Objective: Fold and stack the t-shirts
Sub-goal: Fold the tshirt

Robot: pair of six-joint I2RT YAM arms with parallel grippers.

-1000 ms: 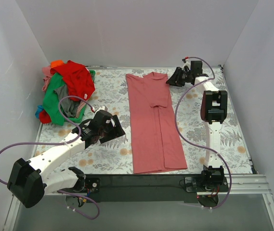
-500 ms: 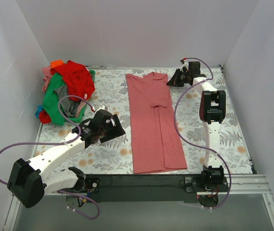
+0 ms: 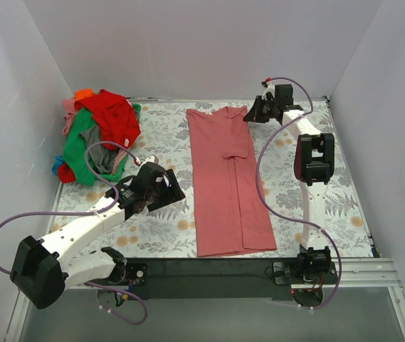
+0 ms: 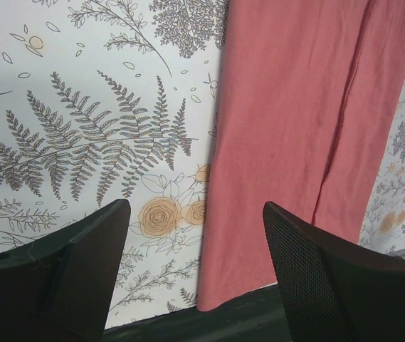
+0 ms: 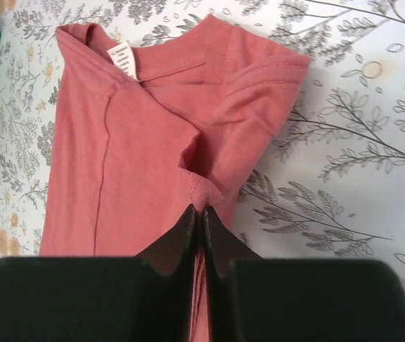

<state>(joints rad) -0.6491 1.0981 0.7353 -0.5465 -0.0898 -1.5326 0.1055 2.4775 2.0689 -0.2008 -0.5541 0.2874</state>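
Note:
A salmon-pink t-shirt [image 3: 227, 178] lies in a long folded strip down the middle of the floral table cover [image 3: 348, 192], neck at the far end. My right gripper [image 3: 253, 114] is at its far right corner. In the right wrist view it [image 5: 202, 210] is shut on a pinch of the shirt's sleeve fabric [image 5: 131, 164], below the white neck tag [image 5: 122, 60]. My left gripper [image 3: 165, 191] is open and empty left of the shirt. In the left wrist view it [image 4: 195, 208] hovers over the shirt's near left hem [image 4: 295, 107].
A pile of red, green, orange, pink and grey t-shirts [image 3: 99, 132] lies at the far left corner. A black strip [image 3: 209, 274] runs along the table's near edge. White walls enclose the left, back and right sides.
My right gripper has shifted slightly back and left with the shirt's sleeve fabric pinched in it. The left arm has not moved.

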